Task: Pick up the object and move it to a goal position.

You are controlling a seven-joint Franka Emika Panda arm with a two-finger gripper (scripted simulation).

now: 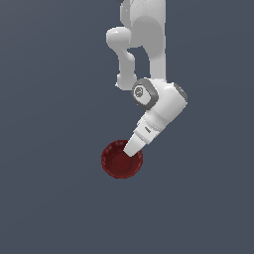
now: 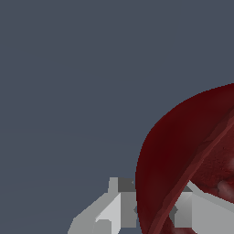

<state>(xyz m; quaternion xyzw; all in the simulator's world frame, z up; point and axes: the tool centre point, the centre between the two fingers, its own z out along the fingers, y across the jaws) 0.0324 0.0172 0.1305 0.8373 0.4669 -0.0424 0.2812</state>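
Now tool (image 2: 153, 215) astride bowl (image 1: 118, 166) rim (fingers apart) —

The white arm (image 1: 149, 54) reaches down and bends at the wrist (image 1: 161, 106), tilting toward the exterior view's left. The hand (image 2: 153, 212) has its two fingers (image 2: 109, 212) apart, straddling something thin.

Dark red bowl (image 2: 183, 151) wall between two grey fingers (image 2: 109, 212), one inside, one outside.

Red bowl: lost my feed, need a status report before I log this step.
Claw straddling bowl wall, one finger outside, one inside. Dark red bowl under arm tip. Closure unclear. Nothing in the way.
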